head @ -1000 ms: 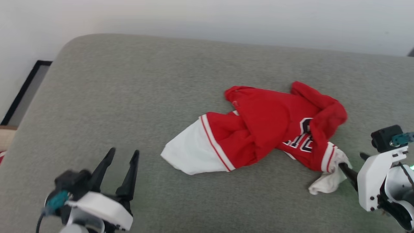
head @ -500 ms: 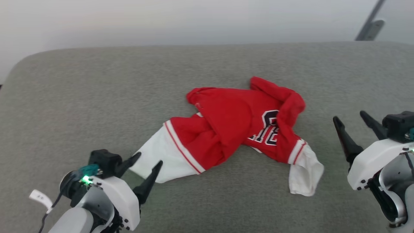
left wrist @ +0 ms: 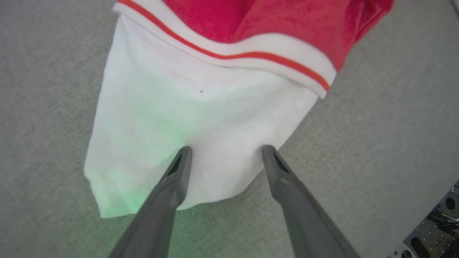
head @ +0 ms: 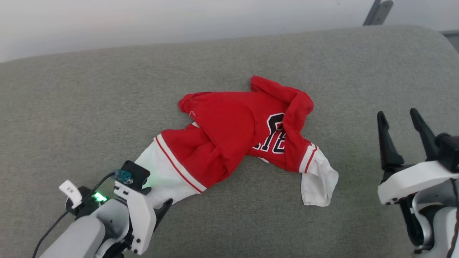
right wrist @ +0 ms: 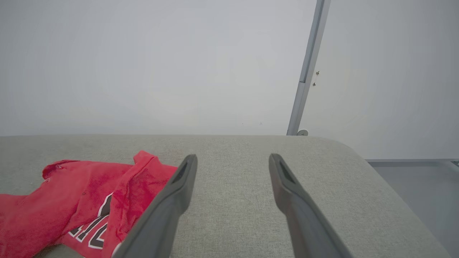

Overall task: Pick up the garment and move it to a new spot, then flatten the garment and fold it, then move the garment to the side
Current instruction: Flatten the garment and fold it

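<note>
Looks like a bare test room to me, not anyone's home: big grey fabric cushion with rounded corners, blank white wall, metal post, plain grey floor.

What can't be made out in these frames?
Head view: print on the crumpled red jersey T-shirt with white sleeves, partly under its own fold.
Head view: left gripper, fingers mostly behind its wrist housing.
Left wrist view: whether they touch the sleeve.
Right wrist view: shirt cut off by left, bottom edges.

the garment, folded over itself, hides part of its black print.
</note>
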Motion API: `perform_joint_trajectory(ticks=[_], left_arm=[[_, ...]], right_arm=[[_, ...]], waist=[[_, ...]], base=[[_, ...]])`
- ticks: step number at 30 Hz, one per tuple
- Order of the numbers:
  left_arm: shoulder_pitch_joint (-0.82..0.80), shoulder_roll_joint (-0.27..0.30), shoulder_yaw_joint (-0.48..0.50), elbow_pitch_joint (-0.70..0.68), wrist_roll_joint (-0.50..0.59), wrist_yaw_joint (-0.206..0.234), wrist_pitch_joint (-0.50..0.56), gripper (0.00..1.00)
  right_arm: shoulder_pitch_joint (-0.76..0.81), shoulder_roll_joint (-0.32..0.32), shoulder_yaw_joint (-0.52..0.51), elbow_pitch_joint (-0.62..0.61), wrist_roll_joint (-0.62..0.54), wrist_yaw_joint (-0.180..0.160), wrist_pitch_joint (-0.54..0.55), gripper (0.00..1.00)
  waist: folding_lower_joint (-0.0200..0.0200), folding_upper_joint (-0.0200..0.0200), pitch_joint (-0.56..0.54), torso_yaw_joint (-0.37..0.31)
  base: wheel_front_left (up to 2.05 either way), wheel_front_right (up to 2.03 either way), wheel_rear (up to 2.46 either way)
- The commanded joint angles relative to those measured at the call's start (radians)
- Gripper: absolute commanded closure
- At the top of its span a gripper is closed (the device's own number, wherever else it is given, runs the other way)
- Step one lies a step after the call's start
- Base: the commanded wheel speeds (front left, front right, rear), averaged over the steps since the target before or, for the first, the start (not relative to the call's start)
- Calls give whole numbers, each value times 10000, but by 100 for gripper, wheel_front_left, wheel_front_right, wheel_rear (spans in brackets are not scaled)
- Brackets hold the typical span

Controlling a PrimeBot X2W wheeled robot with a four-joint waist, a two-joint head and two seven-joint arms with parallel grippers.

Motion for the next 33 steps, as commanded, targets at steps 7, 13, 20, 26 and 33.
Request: perform_joint_trajectory(ticks=[7,13,20,26,33], left_arm=[[-740,-105,-566,1411,360,29,692,100],[-1184,-55,-669,1549,-380,11,1128,100],[-2029,419,72,718,-1299,63,1637,100],[-3149,808,748,29,-1728,384,2410,100],[-4593,666,1079,887,-1603,688,2627,100]], right_arm=[[57,294,-27,437,37,2,-443,0],[41,382,-135,472,127,2,-683,0],[140,430,-359,529,250,2,-782,0],[65,480,-389,460,270,2,-776,0],[-184,530,-154,573,377,2,-772,0]], waist=[[0,0,303,-313],[0,0,387,-334],[0,0,429,-291],[0,0,600,-294],[0,0,926,-501]], base=[[0,0,0],[0,0,0],[0,0,0],[0,0,0],[0,0,0]])
